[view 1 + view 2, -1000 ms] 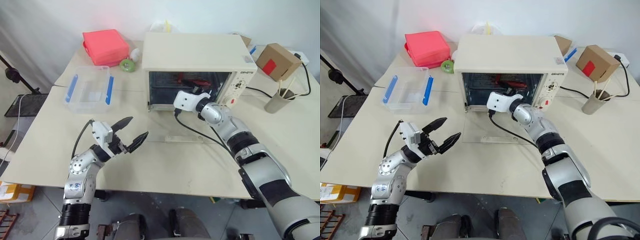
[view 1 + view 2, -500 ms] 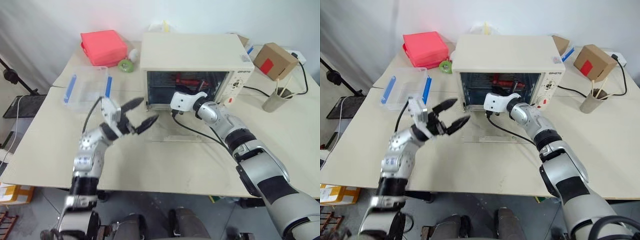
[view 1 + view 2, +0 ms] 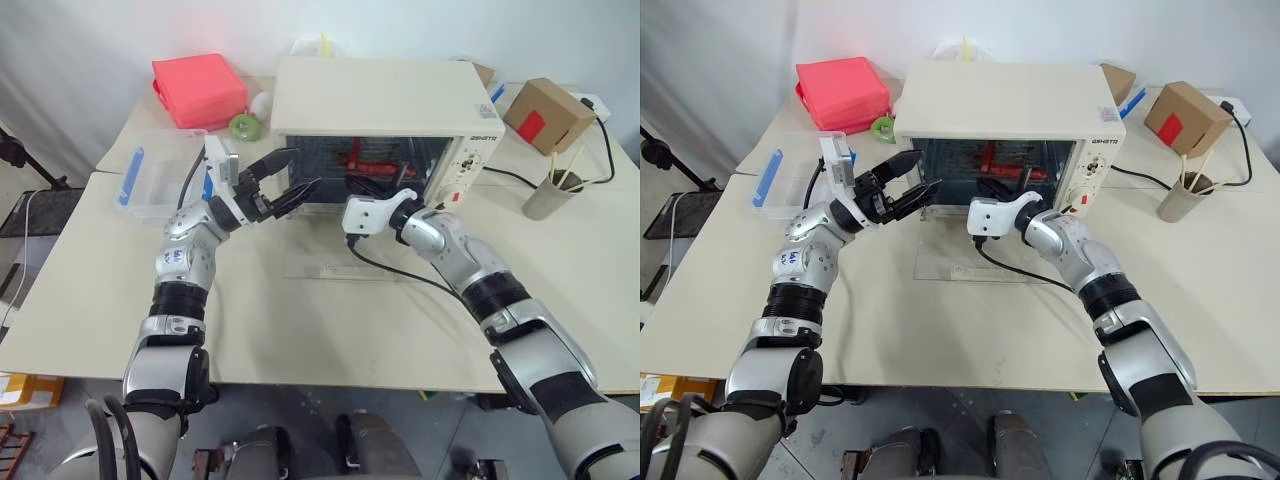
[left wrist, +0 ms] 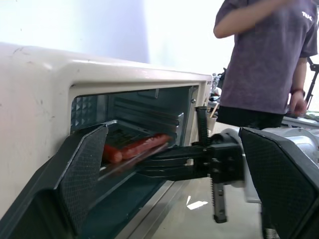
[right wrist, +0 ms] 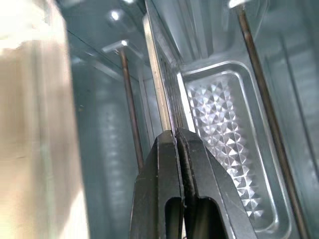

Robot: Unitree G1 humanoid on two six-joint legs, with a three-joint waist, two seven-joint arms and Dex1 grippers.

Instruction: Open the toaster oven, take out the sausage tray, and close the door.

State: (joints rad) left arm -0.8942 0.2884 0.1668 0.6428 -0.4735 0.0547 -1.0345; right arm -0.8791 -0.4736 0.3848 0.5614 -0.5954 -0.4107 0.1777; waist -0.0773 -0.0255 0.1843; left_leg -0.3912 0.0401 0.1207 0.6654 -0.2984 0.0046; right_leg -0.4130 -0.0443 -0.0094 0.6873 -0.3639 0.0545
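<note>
The cream toaster oven (image 3: 385, 100) stands at the back of the table. Its glass door (image 3: 325, 255) lies folded down flat in front of it. The sausage tray (image 4: 133, 158), with red sausages (image 4: 139, 146) on it, sits at the oven's mouth. My right gripper (image 3: 380, 190) reaches into the opening, shut on the tray's thin front rim (image 5: 156, 84). By the oven's front left corner my left gripper (image 3: 300, 170) hangs open above the door, holding nothing.
A clear plastic box with blue clips (image 3: 160, 180) lies left of the oven. Behind it is a red box (image 3: 200, 90). At the right are a cardboard box (image 3: 545, 112) and a cup of sticks (image 3: 548, 195). A person in a purple shirt (image 4: 269, 50) stands beyond.
My left arm rose from the table's front left up to the oven's left front corner, still open. My right gripper closed on the tray rim and drew back a little.
</note>
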